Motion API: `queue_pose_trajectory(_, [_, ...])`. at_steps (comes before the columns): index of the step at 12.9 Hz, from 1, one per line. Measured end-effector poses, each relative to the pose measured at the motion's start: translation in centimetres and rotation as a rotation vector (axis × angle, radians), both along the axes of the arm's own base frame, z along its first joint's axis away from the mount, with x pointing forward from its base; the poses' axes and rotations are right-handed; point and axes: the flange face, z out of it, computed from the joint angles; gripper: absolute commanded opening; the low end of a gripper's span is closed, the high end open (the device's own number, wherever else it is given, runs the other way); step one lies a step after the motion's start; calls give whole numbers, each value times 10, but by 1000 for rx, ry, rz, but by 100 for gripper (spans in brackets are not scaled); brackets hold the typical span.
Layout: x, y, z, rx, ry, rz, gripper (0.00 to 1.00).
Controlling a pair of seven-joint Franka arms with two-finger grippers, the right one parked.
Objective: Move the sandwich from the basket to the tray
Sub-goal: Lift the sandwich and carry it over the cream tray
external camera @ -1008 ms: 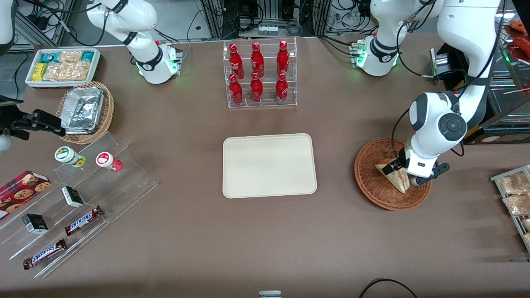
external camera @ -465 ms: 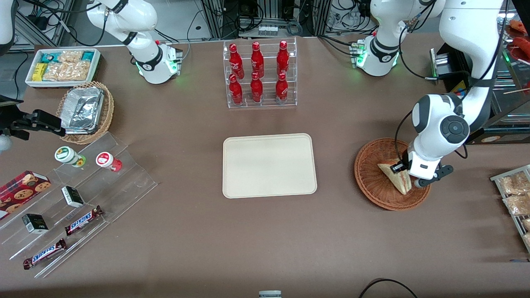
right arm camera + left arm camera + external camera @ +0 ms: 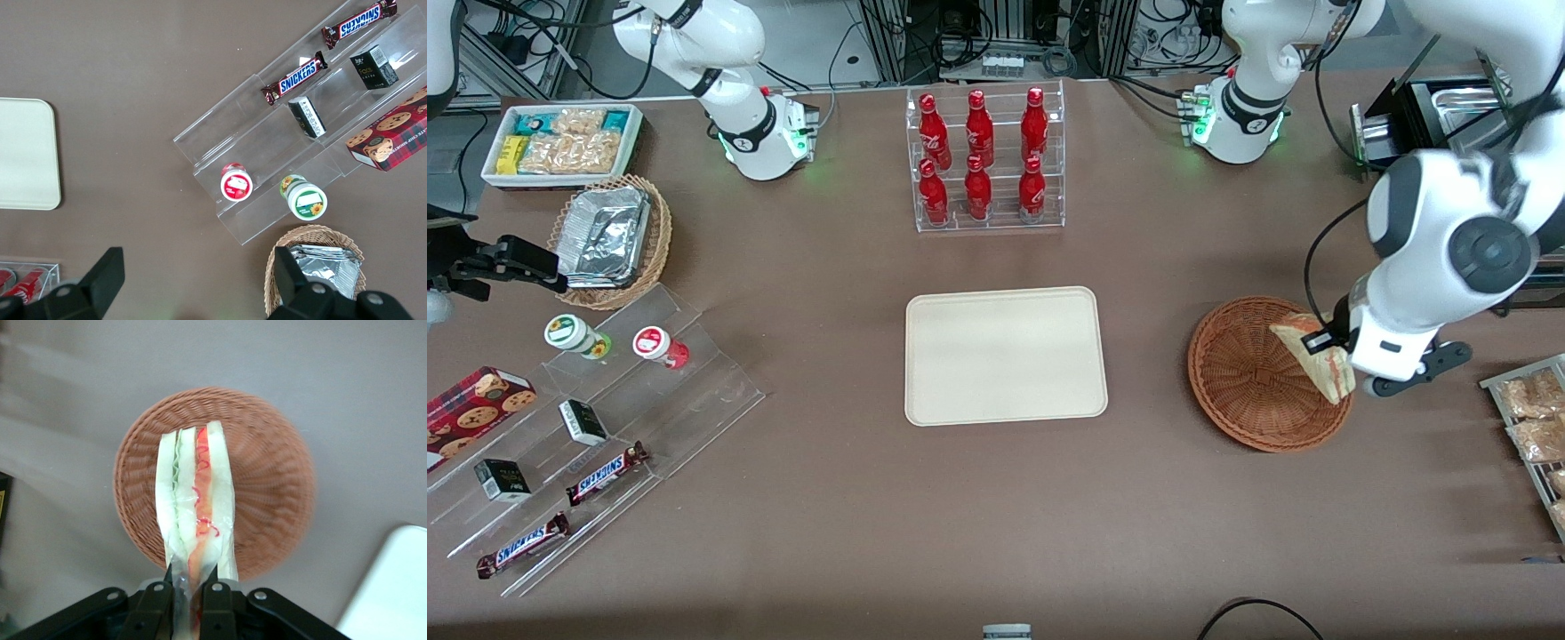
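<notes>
Table [image 3: 854, 533]: brown surface filling nearly the whole front view.

Tray [image 3: 1005, 356]: cream rectangle with rounded corners at frame center, flat on the table, nothing on it. A corner of it also shows in the left wrist view [image 3: 393, 587], well apart from the basket.

Basket [image 3: 1240, 382]: round reddish-brown wicker, center-right of the front frame, toward the working arm's end of the table. From the left wrist view the bowl [image 3: 267, 473] lies below the camera, its weave bare where visible.

Bottle rack [image 3: 985, 160]: clear stand with six red bottles, upper center of the frame, farther from the front camera than the tray.

Gripper [image 3: 1334, 351]: at the right-hand rim of the basket in the front view, hanging from the large white wrist housing. In the left wrist view the gripper [image 3: 192, 587] has its two fingers [image 3: 215, 592] drawn narrow, pinching one end of the sandwich between them.

Sandwich [image 3: 1316, 356]: triangular wedge held in the gripper, over the basket's rim; it looks lifted clear of the weave (contact hard to judge from above). The wrist view shows the sandwich [image 3: 197, 500] cut edge on: pale bread, green and red-orange filling, running out from the fingers across the basket.
</notes>
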Motion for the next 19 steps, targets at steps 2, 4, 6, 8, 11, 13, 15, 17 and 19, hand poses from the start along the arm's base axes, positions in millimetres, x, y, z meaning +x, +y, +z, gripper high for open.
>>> queue_pose_trajectory(2, [2,-46,48,-65,-43,-54,0])
queue_pose_trajectory(4, [-3,-99,60,-92,-59,-134,0])
queue_pose_trajectory(6, [-14,-154,53,-106,-45,-219,0])
queue_pose_trajectory(8, [-27,-201,37,-114,-19,-288,0])
queue_pose_trajectory(11, [-39,-267,12,-138,4,-340,0])
queue_pose_trajectory(13, [-48,-307,-12,-142,28,-364,0])
queue_pose_trajectory(15, [-58,-345,-42,-147,28,-370,0])
queue_pose_trajectory(17, [-66,-374,-76,-133,18,-373,0])
queue_pose_trajectory(19, [-73,-395,-104,-124,-1,-375,0])
